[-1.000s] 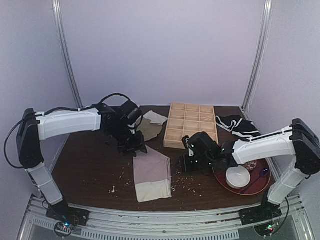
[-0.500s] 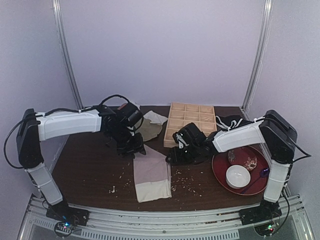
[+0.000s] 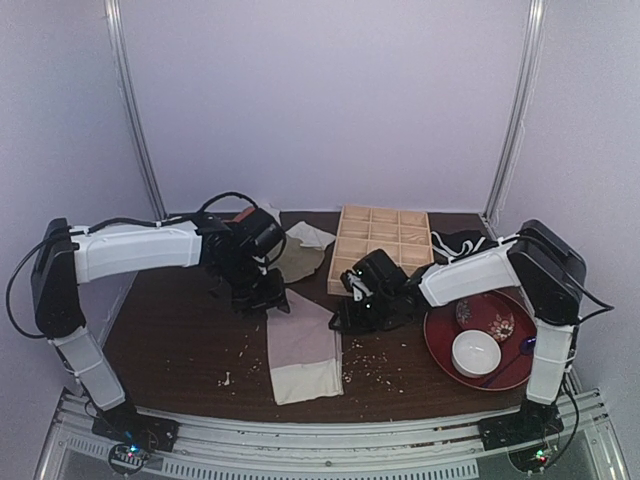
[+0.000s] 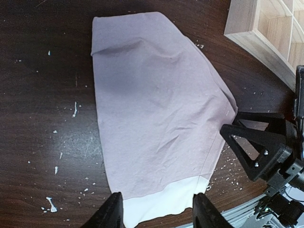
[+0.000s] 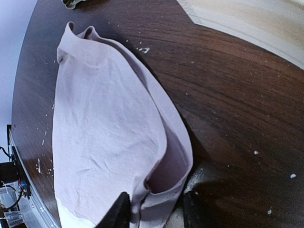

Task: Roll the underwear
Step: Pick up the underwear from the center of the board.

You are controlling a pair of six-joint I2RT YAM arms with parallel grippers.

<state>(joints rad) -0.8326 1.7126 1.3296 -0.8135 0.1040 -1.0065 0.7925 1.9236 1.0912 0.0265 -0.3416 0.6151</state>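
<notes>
The underwear (image 3: 303, 345) lies flat on the dark table, mauve-pink with its white waistband toward the near edge. My left gripper (image 3: 268, 298) hovers over its far left corner. In the left wrist view the cloth (image 4: 156, 109) fills the middle and the gripper (image 4: 159, 216) stands open, empty, its fingers apart above the waistband. My right gripper (image 3: 340, 318) is low at the garment's right edge. In the right wrist view that edge (image 5: 173, 156) is lifted into a fold that sits between the fingers of the gripper (image 5: 154, 213), which are still apart.
A wooden compartment tray (image 3: 383, 248) stands behind the right gripper. An olive-green cloth (image 3: 300, 262) and a white cloth (image 3: 312, 235) lie behind the underwear, a black-and-white cloth (image 3: 473, 250) at the back right. A red plate (image 3: 520, 370) holds a white bowl (image 3: 475, 352). Crumbs (image 3: 370, 365) dot the table.
My right arm swung left from beside the red plate to the underwear's right edge, and its fingers have come closer together around the fold. The left arm has barely moved.
</notes>
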